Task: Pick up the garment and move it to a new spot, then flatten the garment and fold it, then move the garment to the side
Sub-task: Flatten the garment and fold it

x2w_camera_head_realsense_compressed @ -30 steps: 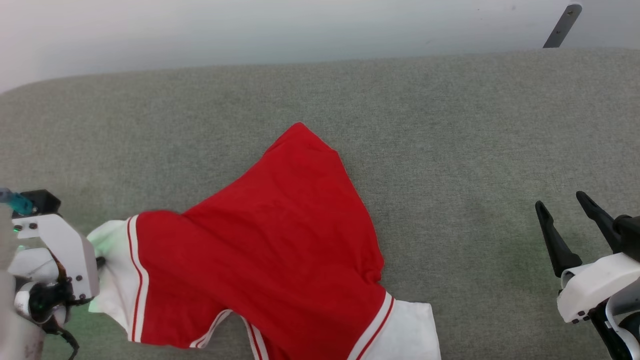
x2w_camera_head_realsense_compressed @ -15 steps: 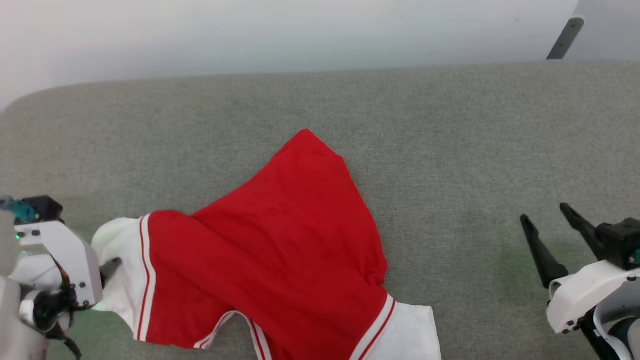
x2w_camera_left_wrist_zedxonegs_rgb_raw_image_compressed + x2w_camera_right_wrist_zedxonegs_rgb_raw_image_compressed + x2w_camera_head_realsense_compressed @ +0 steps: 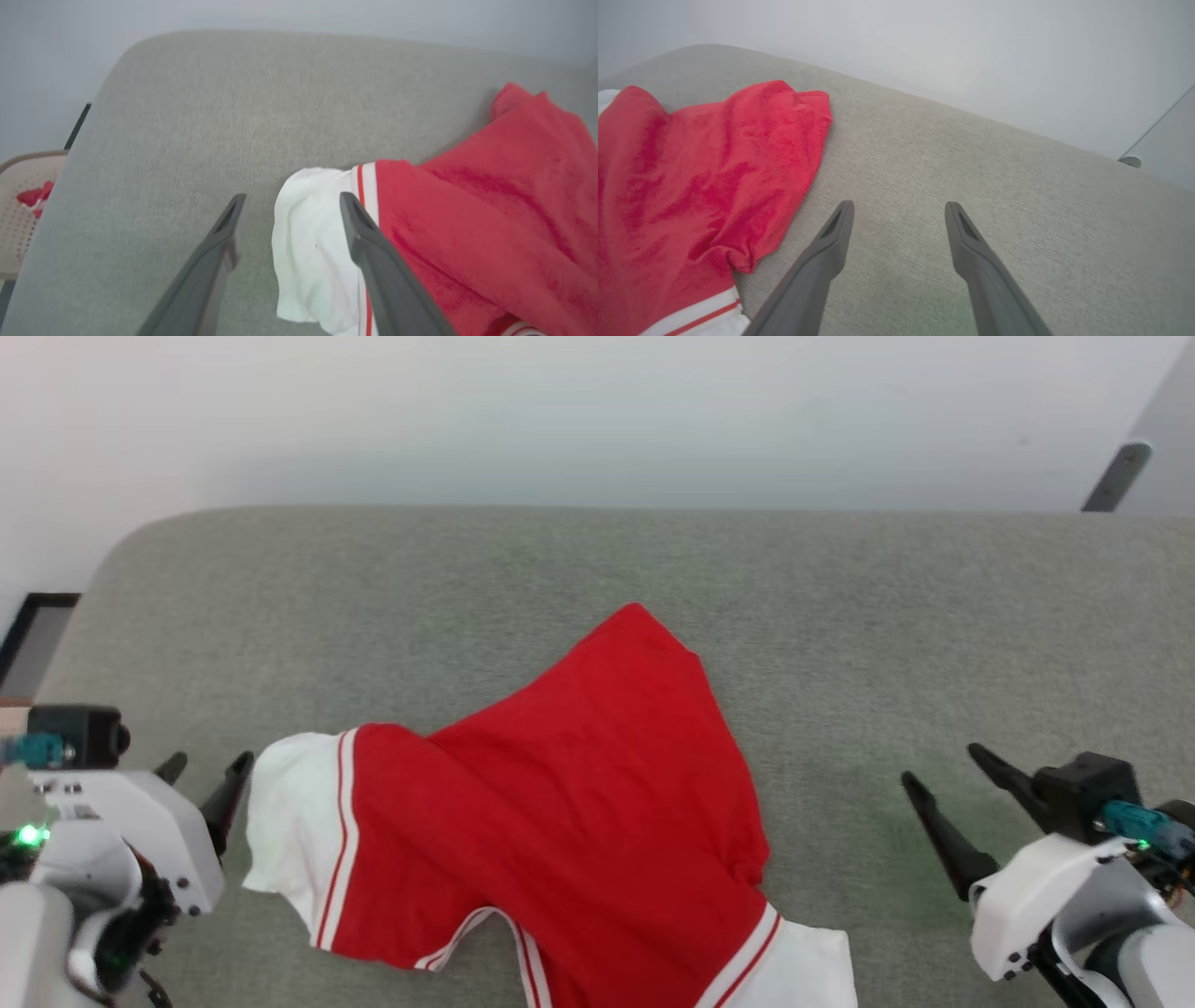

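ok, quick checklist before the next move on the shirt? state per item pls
1. Left gripper empty: ok, open beside the white sleeve.
2. Right gripper empty: ok, open over bare grey surface, apart from the garment.
3. Garment flat: not ok, creased and lapped over itself.
4. Whole garment in head view: not ok, its near edge runs off the frame.
5. Left fingers clear of the sleeve: ok.

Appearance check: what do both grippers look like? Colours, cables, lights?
The left gripper and right gripper match: white moulded housings, two long dark tapered jaws each, a black block carrying a teal connector, a green indicator light, dark cabling at the wrist.
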`<state>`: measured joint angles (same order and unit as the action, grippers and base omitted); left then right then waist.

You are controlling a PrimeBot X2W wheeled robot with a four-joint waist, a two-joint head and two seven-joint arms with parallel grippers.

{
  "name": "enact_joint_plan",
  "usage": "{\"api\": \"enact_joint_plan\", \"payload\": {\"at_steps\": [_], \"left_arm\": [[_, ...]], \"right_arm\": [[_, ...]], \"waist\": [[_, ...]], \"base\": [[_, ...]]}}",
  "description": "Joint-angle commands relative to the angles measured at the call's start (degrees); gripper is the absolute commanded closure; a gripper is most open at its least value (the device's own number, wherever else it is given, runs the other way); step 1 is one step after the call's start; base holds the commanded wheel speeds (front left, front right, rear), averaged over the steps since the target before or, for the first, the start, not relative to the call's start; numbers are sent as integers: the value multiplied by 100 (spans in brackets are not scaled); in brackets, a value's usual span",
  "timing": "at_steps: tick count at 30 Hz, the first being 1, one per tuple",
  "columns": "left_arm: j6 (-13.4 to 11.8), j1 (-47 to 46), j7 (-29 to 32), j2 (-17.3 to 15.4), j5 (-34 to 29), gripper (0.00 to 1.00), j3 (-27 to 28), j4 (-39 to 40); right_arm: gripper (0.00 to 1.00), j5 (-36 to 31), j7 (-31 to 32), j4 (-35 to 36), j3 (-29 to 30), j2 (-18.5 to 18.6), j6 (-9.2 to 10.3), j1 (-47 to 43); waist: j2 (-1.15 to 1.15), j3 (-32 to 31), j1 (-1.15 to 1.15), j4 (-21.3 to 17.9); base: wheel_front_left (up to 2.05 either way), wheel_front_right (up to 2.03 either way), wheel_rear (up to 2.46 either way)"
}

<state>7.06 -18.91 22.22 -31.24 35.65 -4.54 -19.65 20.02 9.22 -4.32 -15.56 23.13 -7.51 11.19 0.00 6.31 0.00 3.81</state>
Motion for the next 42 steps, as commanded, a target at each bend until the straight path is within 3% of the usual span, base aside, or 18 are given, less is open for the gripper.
{"api": "enact_joint_plan", "payload": {"at_steps": [1, 12, 19, 28, 31, 32, 33, 42], "left_arm": [[-31, 96, -86, 33, -52, 0, 15, 45], [-444, 996, -2112, 501, -593, 0, 152, 1028], [-630, 1267, -3211, 934, -826, 0, 94, 1171], [-594, 1232, -3678, 1479, -832, 0, 1, 899], [-568, 1208, -3730, 1622, -934, 0, 17, 841], [-559, 1196, -3729, 1672, -948, 0, 44, 840], [-564, 1195, -3737, 1710, -978, 0, 64, 835], [-403, 1266, -3735, 2118, -1243, 0, 421, 1073]], "right_arm": [[0, 46, 21, -19, -42, 22, 4, 62], [0, 743, 824, -541, -1023, 189, 4, 1028], [0, 1120, 1521, -1087, -1538, 365, 4, 1661], [0, 1535, 2330, -1842, -1956, 398, 5, 2174], [0, 1663, 2668, -2102, -2336, 355, 0, 2308], [63, 1683, 2718, -2150, -2468, 384, 0, 2311], [100, 1675, 2757, -2148, -2638, 449, -1, 2340], [100, 1790, 2479, -2401, -3048, 1015, 12, 3092]], "waist": [[0, -90, 0, 131], [0, 24, 0, 750], [0, 214, 0, 1187], [0, 454, 0, 1626], [0, 520, 0, 1733], [0, 532, 0, 1761], [0, 545, 0, 1788], [0, 667, 0, 1903]], "base": [[0, 0, 0], [0, 0, 0], [0, 0, 0], [0, 0, 0], [0, 0, 0], [0, 0, 0], [0, 0, 0], [0, 0, 0]]}}
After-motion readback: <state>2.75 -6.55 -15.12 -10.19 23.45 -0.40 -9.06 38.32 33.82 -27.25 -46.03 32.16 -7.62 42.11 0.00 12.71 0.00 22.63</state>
